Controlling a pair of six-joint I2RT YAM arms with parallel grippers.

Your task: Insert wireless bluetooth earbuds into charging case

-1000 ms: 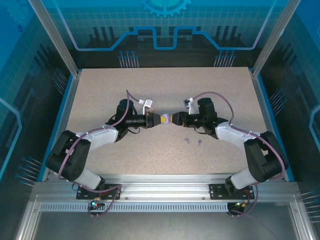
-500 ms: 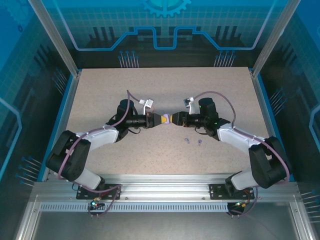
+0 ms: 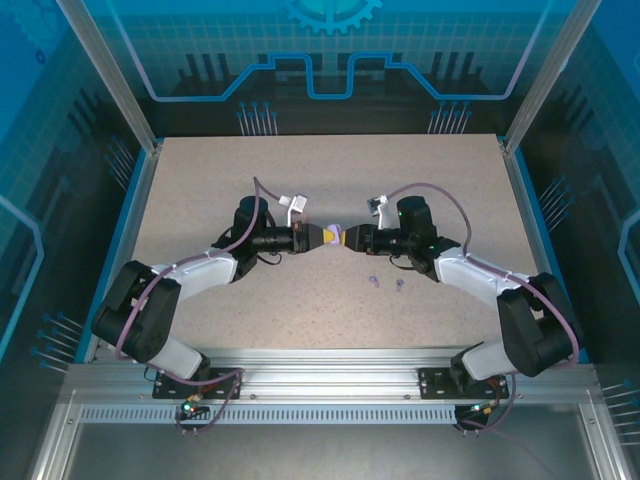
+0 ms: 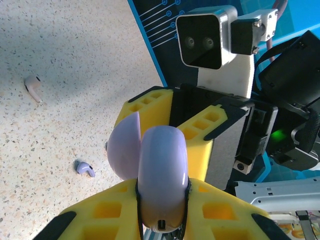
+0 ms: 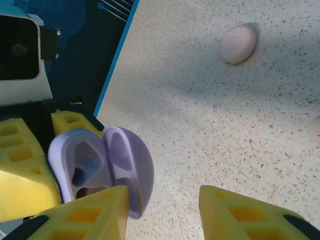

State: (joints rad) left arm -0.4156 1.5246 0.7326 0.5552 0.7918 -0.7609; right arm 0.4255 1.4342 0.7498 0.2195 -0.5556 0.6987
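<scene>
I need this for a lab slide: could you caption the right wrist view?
Left gripper holds the open purple charging case beside the open right gripper; a pink case lies on the table beyond.

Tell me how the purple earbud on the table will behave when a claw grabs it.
The purple earbud is tiny, smooth-looking rounded plastic, so probably very light and apt to slip out of a grip. It lies loose on the flat speckled table, so a nudge would likely make it skid or roll. It looks stiff, not floppy.
</scene>
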